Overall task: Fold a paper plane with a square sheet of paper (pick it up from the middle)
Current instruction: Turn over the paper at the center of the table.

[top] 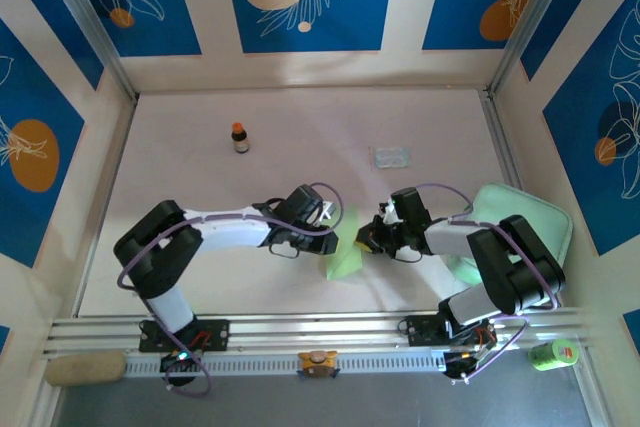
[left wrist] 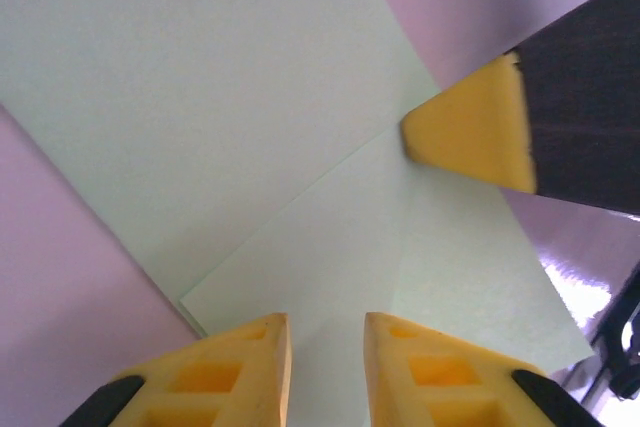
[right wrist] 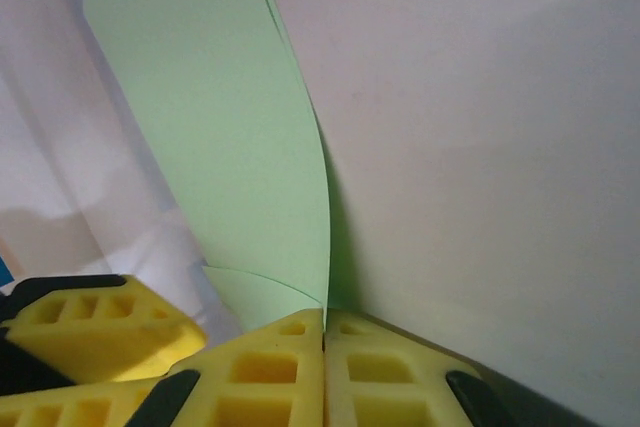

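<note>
Your right gripper (right wrist: pixel 323 339) is clenched on the sheet of paper (right wrist: pixel 225 137). In the right wrist view its two yellow pads meet with no gap. The pale green sheet's edge runs into the seam between them and rises from there in a curve, standing up instead of lying flat.

Your left gripper (left wrist: pixel 327 352) is released. In the left wrist view its fingers are parted by a narrow gap with nothing pinched between them, and you can see the paper's surface through that gap. Whether the fingers touch the sheet, you cannot tell. In that view the paper shows a folded flap whose straight edge runs diagonally across a lower layer. One yellow fingertip (left wrist: pixel 465 137) of the right gripper rests against the paper at the flap's upper end.

From above, take the mint green tray (top: pixel 548 215) as your mark. The paper sits to the left of the tray and clear of it, on the pale table (top: pixel 300 117), with the right forearm stretched between them. The two grippers meet at the sheet, the right one on the side nearer the tray and the left one on the side away from it. A small clear packet (top: pixel 390 157) lies left of the tray and farther back, near its back left corner. A small brown bottle (top: pixel 240 138) with an orange cap stands upright, well apart from the tray, far to its left and farther back.
</note>
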`<state>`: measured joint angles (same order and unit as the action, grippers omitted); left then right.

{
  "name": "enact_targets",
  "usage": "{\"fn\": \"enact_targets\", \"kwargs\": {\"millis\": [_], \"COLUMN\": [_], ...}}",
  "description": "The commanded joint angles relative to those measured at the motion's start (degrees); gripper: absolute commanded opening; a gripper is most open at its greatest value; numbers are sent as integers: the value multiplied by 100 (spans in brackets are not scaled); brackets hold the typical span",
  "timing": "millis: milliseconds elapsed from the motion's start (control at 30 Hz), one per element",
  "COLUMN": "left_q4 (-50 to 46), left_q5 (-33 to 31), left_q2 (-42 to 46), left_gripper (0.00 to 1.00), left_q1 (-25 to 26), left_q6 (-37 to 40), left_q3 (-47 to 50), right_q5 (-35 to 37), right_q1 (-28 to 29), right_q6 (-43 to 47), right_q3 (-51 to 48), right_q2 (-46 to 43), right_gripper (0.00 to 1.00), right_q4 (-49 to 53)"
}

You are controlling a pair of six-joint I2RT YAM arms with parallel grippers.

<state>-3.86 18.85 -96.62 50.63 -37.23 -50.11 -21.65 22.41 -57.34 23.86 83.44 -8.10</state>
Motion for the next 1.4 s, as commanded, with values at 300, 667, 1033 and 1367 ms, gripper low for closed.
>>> {"fn": "enact_targets", "kwargs": {"millis": [300,667,1033,1367], "left_q4": [198,-193,-459,-700], "left_q5": [122,38,-495,-1463], "left_q2": [766,768,1307,2399], "left_gripper": [30,31,31,33], "left_q1": [-27,-20,-103,-423], "left_q6": [-400,-314,-155,-40], "left_q3": [235,42,226,777], "right_q5": [714,777,1131,2030], "right_q1": [140,99,101,296], "right_q6": [-549,-743,-223,705], "right_q3": [253,28,466,1617], "right_q2": [-1784,-2546,-3116,-3396], "right_gripper": [6,6,6,6], "right_q4": [2259,2643,3345,4591]}}
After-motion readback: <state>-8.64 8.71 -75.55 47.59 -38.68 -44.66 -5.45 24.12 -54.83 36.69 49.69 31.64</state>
